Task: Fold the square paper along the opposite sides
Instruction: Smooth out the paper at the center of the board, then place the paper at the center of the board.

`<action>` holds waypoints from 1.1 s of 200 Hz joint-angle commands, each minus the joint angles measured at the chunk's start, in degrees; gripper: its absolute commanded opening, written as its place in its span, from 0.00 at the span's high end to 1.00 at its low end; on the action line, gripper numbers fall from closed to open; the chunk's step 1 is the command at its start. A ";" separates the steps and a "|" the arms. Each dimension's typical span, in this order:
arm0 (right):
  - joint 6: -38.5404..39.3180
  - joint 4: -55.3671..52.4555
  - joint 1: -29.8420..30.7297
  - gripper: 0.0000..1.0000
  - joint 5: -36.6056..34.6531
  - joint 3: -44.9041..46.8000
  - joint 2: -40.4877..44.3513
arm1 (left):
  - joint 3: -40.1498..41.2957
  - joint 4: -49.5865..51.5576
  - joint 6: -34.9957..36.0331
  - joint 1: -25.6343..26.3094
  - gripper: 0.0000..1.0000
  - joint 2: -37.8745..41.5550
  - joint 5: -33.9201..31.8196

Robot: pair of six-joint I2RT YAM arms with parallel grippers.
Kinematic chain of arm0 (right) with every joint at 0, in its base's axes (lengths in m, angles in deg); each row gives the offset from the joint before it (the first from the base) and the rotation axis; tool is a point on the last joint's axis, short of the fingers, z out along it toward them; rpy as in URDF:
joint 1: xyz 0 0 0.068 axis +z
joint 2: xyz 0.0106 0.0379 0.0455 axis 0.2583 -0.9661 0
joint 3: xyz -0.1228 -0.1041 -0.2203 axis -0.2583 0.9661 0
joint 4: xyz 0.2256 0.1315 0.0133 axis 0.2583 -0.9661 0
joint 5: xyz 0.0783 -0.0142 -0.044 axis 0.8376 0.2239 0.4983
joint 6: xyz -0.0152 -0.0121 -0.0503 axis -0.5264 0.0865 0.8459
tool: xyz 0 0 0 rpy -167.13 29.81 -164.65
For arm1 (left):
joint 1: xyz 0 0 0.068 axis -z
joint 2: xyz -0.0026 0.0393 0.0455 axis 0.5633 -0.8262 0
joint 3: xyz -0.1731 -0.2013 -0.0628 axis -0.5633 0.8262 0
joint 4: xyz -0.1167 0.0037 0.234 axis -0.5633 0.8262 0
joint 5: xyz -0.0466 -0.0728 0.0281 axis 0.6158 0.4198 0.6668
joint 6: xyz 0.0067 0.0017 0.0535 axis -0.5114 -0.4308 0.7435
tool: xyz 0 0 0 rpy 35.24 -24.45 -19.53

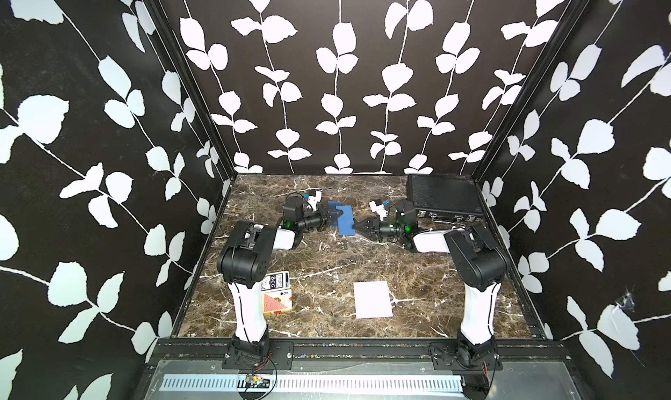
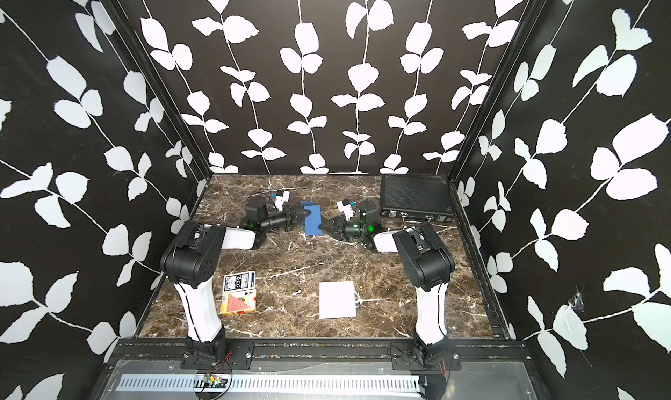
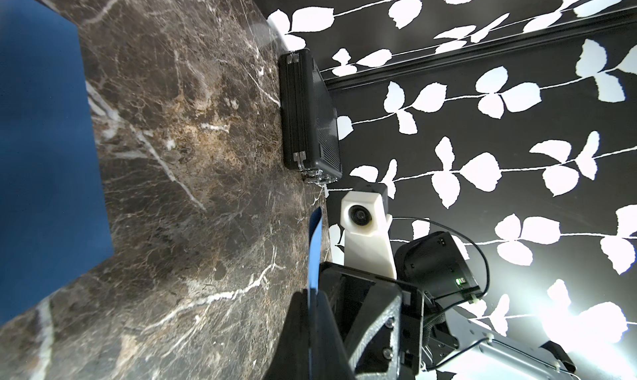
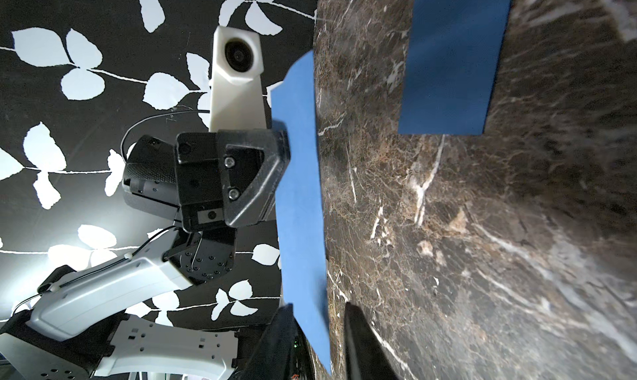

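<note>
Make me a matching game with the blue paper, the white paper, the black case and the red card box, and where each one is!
Things:
1. blue paper
2. white paper
3. black case
4. red card box

Places:
A. in a far corner of the table
B. pinched by the left gripper
C. lying flat by itself near the front
D. right next to another card box

Pairs: 1-B, 2-C, 3-A, 4-D

Black walls [image 1: 345, 89] with white leaf vines (three sides) enclose a brown marble table [image 1: 326, 264]; a bright light [image 3: 582, 326] glares in the left wrist view.
</note>
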 commanded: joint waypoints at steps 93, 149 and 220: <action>1.11 1.25 -0.12 1.00 1.15 -1.17 0.23 | -1.78 7.36 6.11 0.25 1.00 1.64 -0.35; 12.81 -16.02 -3.16 1.00 -3.73 -8.79 -2.75 | -4.70 22.86 15.70 -0.19 0.53 4.29 -3.55; 17.53 -28.46 -5.26 1.00 -8.12 -26.27 -16.38 | -7.18 36.83 25.54 -0.38 0.39 6.86 -8.14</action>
